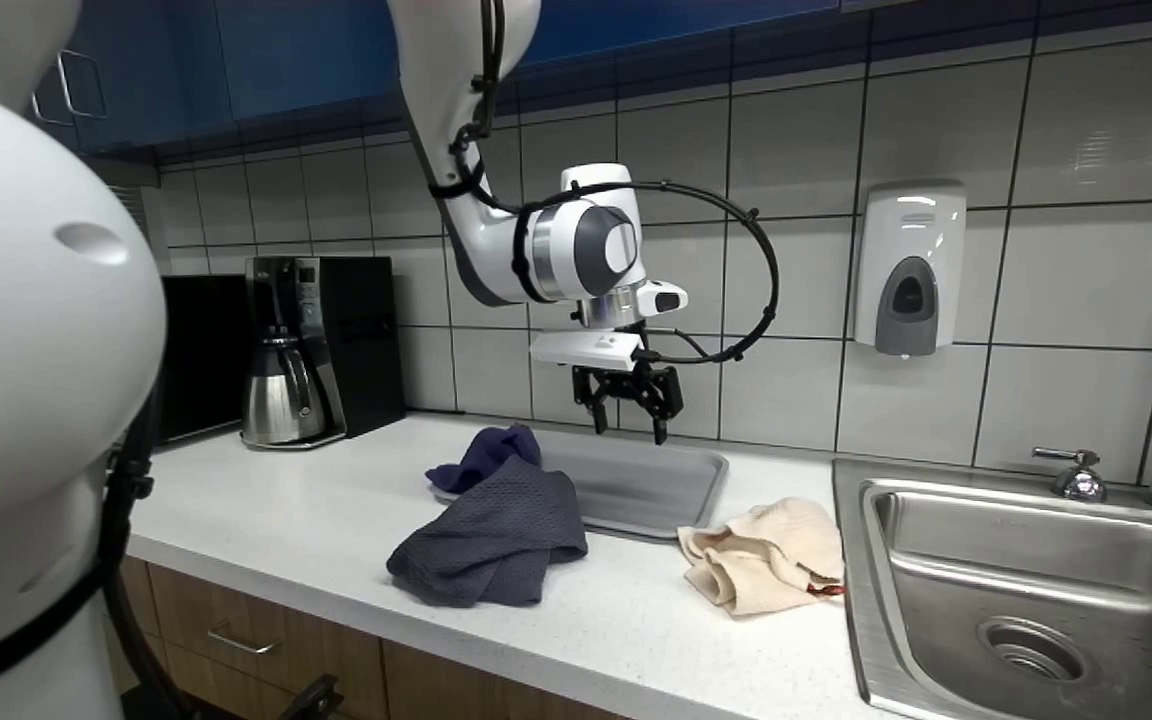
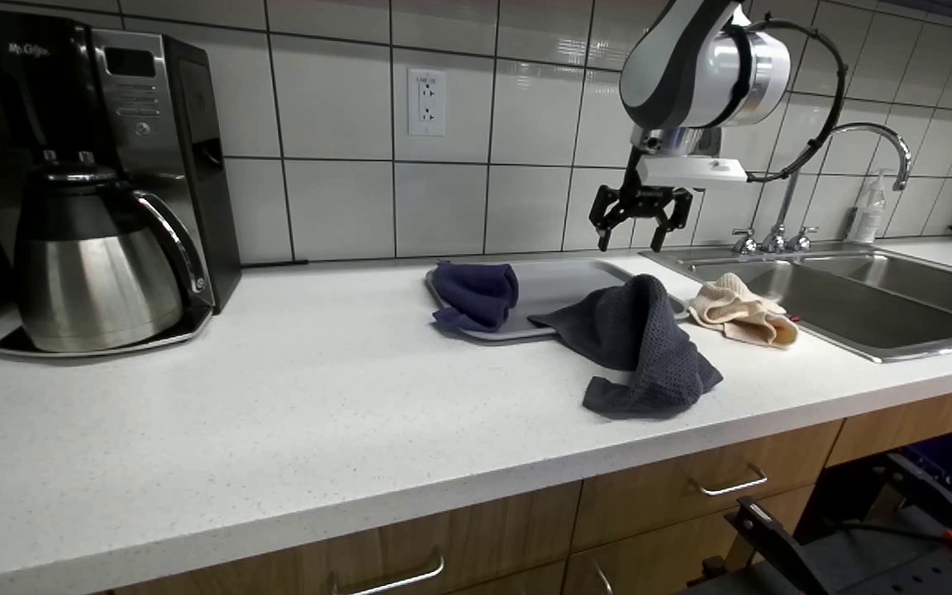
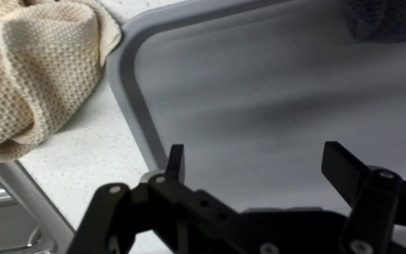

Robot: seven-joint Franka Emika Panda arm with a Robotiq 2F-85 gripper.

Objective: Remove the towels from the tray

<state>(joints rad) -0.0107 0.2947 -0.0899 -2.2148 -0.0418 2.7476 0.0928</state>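
A grey tray (image 1: 648, 490) lies on the counter by the wall; it also shows in an exterior view (image 2: 563, 281) and the wrist view (image 3: 259, 81). A navy towel (image 1: 489, 458) (image 2: 476, 293) lies bunched at the tray's end nearer the coffee maker. A charcoal towel (image 1: 501, 530) (image 2: 649, 347) hangs over the tray's front rim onto the counter; its edge shows in the wrist view (image 3: 389, 21). A cream towel (image 1: 771, 555) (image 2: 740, 310) (image 3: 37, 77) lies on the counter between tray and sink, one corner at the tray's corner. My gripper (image 1: 630, 431) (image 2: 631, 245) (image 3: 254, 155) is open and empty above the tray.
A steel sink (image 1: 851, 600) with a faucet (image 2: 790, 202) lies beyond the cream towel. A coffee maker (image 1: 356, 345) (image 2: 108, 248) stands at the opposite end. The tiled wall (image 1: 676, 270) is behind the tray, with a soap dispenser (image 1: 911, 265). Blue cupboards (image 1: 336, 50) hang above.
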